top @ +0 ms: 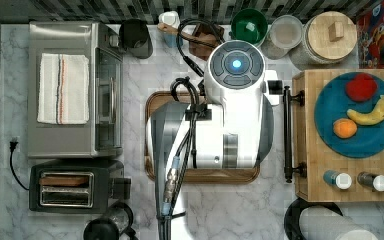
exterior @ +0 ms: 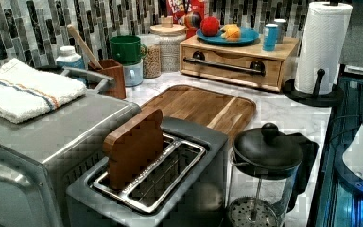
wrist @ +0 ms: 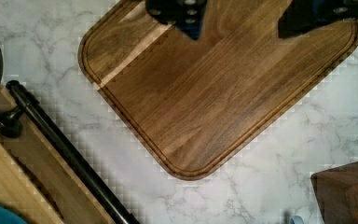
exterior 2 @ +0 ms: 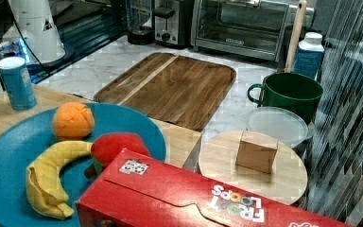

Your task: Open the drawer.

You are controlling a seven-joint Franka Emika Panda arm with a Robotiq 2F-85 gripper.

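While the drawer (exterior: 231, 66) sits closed at the bench's (top: 130, 80) far edge under a blue fruit plate (top: 330, 130), the white arm (top: 230, 115) hangs above the cutting board (wrist: 214, 102). Its gripper (wrist: 242, 21) has jaws parted, empty, apart from the handle (wrist: 65, 149), likely readying a reach.

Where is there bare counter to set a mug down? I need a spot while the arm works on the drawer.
The marble strip between the cutting board and the drawer is bare, though the drawer would open into it. The cutting board itself is bare in the left view. Crowded: the back row around the green cup and jars.
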